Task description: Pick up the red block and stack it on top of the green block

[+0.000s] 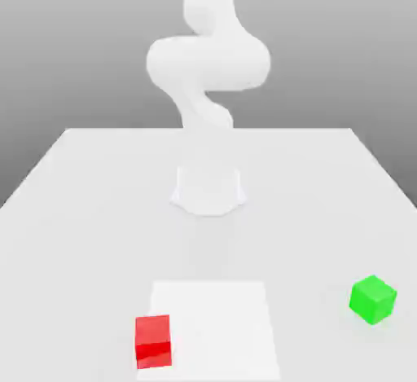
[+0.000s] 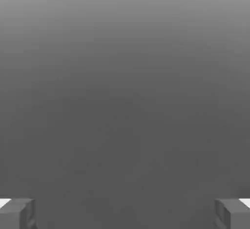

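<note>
Hand view: the pincer [image 2: 125, 213] is spread wide, nothing held; the red block [image 1: 153, 340] should be centred beneath it before closing.

exterior view high, facing the arm [image 1: 208, 71] across the table [image 1: 81, 209]; hand view on blank grey.

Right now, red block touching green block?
Apart. The exterior view shows the red block toward its left and the green block far toward its right, bare table between.
</note>
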You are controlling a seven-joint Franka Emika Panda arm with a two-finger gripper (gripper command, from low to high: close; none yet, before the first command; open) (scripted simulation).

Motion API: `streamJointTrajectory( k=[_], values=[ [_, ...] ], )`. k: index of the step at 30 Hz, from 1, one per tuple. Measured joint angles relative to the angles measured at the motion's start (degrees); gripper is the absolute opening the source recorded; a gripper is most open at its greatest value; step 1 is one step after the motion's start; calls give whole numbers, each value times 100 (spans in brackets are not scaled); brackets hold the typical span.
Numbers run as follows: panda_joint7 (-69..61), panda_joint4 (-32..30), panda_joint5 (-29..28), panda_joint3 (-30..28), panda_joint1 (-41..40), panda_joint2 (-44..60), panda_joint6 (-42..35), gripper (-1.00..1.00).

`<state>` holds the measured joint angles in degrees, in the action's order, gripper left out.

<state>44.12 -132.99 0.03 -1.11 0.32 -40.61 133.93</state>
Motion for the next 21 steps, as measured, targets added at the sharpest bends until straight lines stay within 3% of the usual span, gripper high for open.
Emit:
streamJointTrajectory(
  k=[21],
  values=[
    [-1653,-1019,322,-687,-82,4398,1808,0]
  ],
)
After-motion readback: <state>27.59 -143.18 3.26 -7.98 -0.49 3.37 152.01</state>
